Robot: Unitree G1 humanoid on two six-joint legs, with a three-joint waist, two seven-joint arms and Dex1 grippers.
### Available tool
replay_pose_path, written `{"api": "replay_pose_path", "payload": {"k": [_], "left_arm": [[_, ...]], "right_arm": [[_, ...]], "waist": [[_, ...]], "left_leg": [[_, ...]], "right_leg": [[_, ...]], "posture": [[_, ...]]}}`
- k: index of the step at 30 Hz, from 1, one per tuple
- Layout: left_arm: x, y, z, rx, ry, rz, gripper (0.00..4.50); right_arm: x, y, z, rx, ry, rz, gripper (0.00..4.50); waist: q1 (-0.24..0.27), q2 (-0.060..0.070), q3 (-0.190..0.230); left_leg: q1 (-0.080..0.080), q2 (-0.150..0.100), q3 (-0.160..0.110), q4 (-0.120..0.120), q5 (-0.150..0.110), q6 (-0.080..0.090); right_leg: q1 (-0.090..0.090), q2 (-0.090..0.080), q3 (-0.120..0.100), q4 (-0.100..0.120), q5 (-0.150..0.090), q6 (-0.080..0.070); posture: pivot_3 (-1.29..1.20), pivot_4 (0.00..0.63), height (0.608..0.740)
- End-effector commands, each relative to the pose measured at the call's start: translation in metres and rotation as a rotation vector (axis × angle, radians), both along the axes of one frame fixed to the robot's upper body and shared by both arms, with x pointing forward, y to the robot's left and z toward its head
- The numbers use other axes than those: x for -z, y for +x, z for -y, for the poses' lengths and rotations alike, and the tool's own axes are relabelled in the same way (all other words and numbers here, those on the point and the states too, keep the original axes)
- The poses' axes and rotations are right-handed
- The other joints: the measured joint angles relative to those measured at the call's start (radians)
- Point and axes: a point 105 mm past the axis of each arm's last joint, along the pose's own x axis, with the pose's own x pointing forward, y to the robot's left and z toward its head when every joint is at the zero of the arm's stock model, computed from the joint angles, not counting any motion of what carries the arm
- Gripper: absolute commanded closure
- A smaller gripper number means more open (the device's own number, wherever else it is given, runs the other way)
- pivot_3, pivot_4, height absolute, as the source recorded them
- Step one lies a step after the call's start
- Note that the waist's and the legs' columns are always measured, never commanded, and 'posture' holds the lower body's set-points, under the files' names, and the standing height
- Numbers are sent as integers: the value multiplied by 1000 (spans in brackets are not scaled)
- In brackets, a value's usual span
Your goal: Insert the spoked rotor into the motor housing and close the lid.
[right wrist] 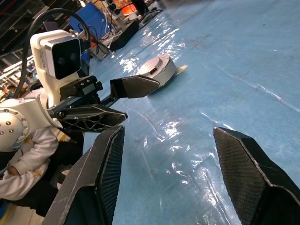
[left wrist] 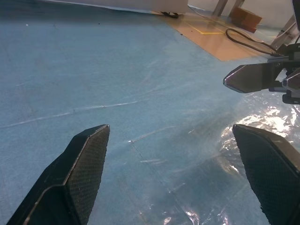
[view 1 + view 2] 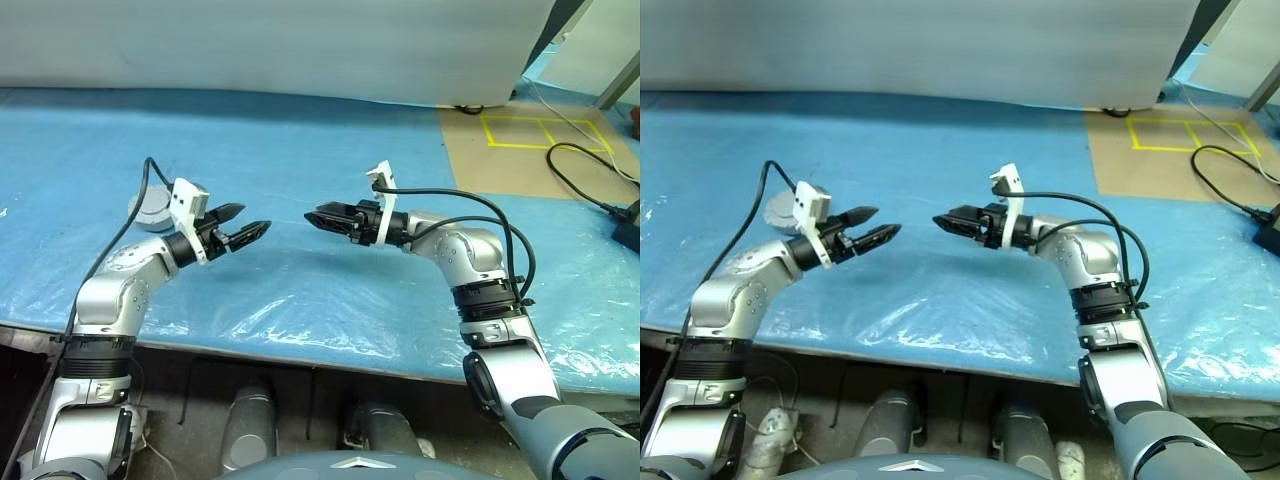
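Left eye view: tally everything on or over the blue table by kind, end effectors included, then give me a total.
End effectors: 2, the left end effector and the right end effector, both open and empty.
Round silver metal part: 1, lying on the sheet behind the left arm.
Blue plastic sheet: 1, covering the table.
Total: 4, not counting the brown board, cables and black box on the right

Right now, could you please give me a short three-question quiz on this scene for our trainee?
1. True or false: the left gripper holds the round silver metal motor housing.
2. The housing lies nearer which arm: A) left, B) right?
3. Fill in: the right gripper has its black fingers ____.
Key: 1 false, the left gripper is open and empty; 2 A; 3 open.
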Motion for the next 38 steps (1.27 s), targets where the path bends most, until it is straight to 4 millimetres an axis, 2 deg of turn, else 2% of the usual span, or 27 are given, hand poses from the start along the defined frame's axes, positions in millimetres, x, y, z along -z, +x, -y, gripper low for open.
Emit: {"api": "replay_pose_path", "payload": {"k": [1, 27, 38], "left_arm": [[-15, -2, -2, 0, -3, 51, 73], [-16, 0, -6, -17, 7, 52, 73], [-13, -2, -4, -16, 12, 44, 73]], "right_arm": [[-12, 0, -4, -16, 26, 50, 1349], [-9, -1, -7, -12, 36, 45, 1349], [0, -1, -7, -3, -1, 45, 1349]], "waist": [[0, 0, 0], [0, 0, 0], [0, 0, 0]], "left_leg": [[0, 0, 0, 0, 0, 0], [0, 0, 0, 0, 0, 0], [0, 0, 0, 0, 0, 0]], "right_leg": [[0, 0, 0, 0, 0, 0], [0, 0, 0, 0, 0, 0], [0, 0, 0, 0, 0, 0]], "posture": [[0, 150, 740], [0, 150, 740], [0, 150, 740]]}}
